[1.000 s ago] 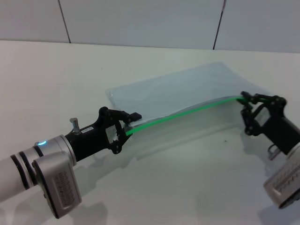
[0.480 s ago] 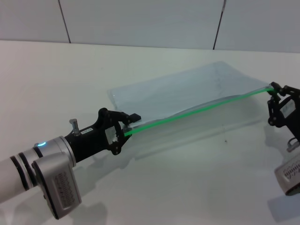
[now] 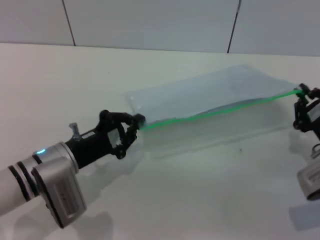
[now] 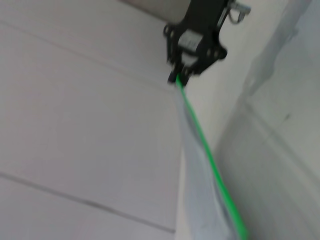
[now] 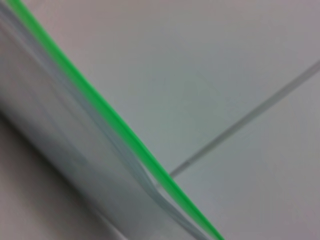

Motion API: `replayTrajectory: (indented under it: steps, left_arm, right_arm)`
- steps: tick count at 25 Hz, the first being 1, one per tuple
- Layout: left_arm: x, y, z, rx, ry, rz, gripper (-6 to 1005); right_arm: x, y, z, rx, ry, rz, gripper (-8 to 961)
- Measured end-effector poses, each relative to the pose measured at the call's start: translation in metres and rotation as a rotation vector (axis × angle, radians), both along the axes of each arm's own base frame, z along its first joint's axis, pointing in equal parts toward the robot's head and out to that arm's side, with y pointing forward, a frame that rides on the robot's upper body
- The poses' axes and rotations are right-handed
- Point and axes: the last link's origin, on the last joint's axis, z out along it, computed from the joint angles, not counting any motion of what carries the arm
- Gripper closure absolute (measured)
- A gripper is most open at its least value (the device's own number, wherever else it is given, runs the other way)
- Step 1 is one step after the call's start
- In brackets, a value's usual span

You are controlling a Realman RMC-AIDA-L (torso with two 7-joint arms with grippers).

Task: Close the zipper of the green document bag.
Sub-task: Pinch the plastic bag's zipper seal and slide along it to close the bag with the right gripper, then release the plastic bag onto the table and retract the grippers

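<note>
Reaching in from the near left corner of the table [image 3: 165,200], the left arm lies low and slanted, its silver wrist nearest and its black left gripper [image 3: 134,125] pointing away toward the middle of the tabletop. Fingers pressed together, it's pinching the near-left end of the zipper [image 3: 220,110], right at the corner of the green document bag [image 3: 210,95]. Over at the right edge of the table, the right arm comes in from the near side, only its wrist and black linkage showing, and the right gripper [image 3: 303,95] is clamped on the other end of the green strip. Between the two, the zipper runs almost straight as a thin bright green line. The slider tab can't be picked out.

The bag itself lies mid-table, tilted, its clear body with pale sheets spreading away from the green edge toward the far side. From the left wrist view, the green strip [image 4: 210,170] shoots straight out to the right gripper [image 4: 179,77] closed on its tip. The right wrist view shows only the strip [image 5: 110,125] and the clear layers beside it, with the tiled wall [image 3: 150,20] behind.
</note>
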Motion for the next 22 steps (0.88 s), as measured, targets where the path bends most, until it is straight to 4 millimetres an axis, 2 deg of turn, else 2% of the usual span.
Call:
replayTrajectory:
  steps: [6,7,12,18,22]
  left_arm:
    - [0.000,0.004,0.020,0.121,-0.134,0.052,785]
    - [0.001,0.003,0.024,0.139,-0.164,0.056,784]
    - [0.003,0.003,0.049,0.191,-0.374,0.102,540]
    - [-0.002,0.002,0.074,0.251,-0.605,0.180,450]
    - [-0.007,0.000,0.092,0.302,-0.762,0.215,418]
  right_arm:
    - [0.002,0.003,0.019,0.160,0.152,-0.071,836]
    - [0.002,0.002,0.023,0.188,0.178,-0.072,794]
    - [0.003,-0.010,0.034,0.246,0.305,-0.047,605]
    - [-0.001,-0.025,0.046,0.266,0.475,0.038,475]
    - [-0.006,-0.029,0.050,0.223,0.656,0.084,388]
